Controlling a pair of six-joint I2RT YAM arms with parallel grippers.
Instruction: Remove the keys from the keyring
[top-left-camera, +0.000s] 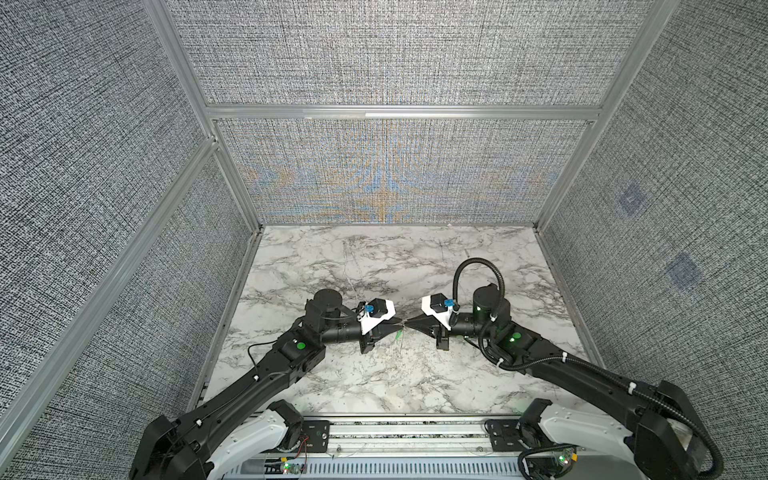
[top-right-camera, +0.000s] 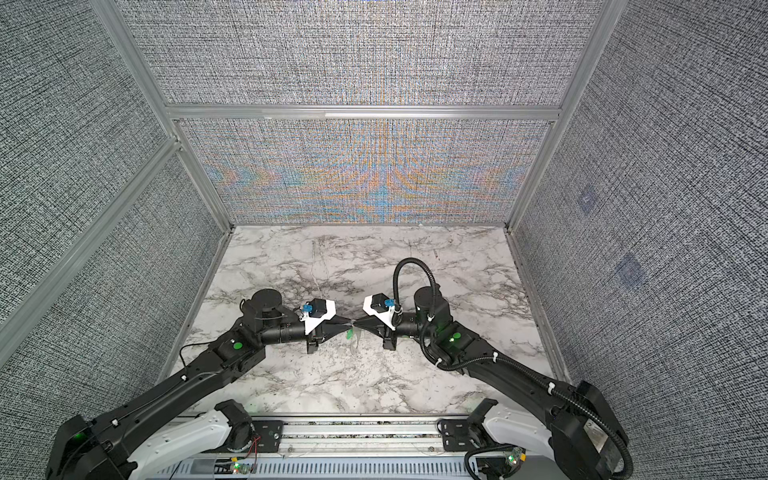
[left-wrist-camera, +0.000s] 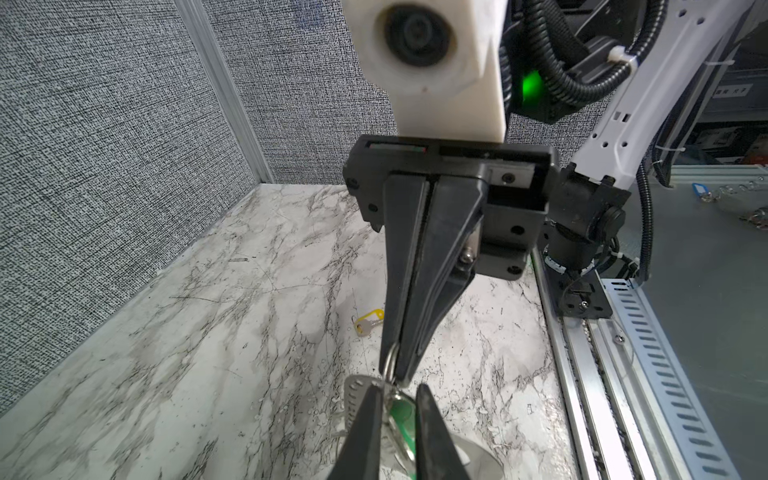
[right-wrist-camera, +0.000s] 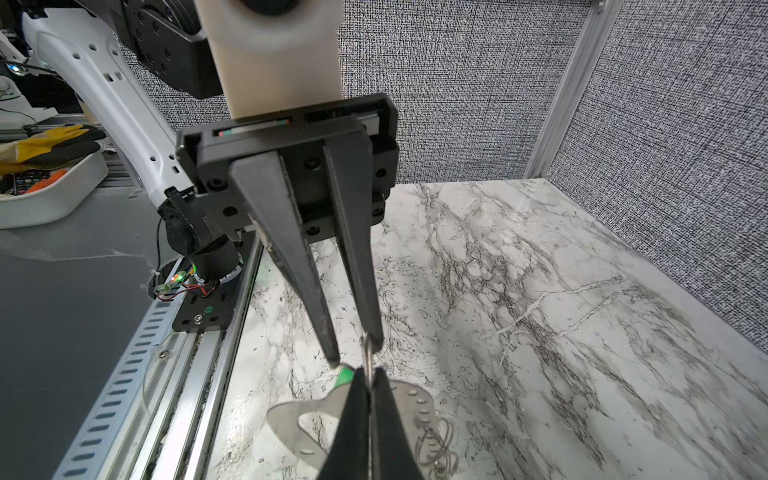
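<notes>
- The two arms reach in over the marble table from 7 and 5 o'clock, and their tips meet nose to nose near its middle, in both top views.
- The right gripper is clenched. In the left wrist view its tips pinch a small wire ring.
- The left gripper is released. In the right wrist view its jaws stand a little apart, with bare marble showing between the tips. One fingertip lies against the small wire ring and the other touches the green tag.
- The green-tagged key dangles from the meeting point toward 6 o'clock, just under both sets of tips.
- The keyring, a flat silvery band loop with a row of holes, sits directly beneath the tips. Whether it rests on the marble I cannot tell.
- Thin wire loops lie just beside the keyring.
- The yellow-tagged key lies flat on the marble, apart from the keyring, out toward 2 to 3 o'clock from the meeting point. It is partly hidden behind a finger of the right gripper.
</notes>
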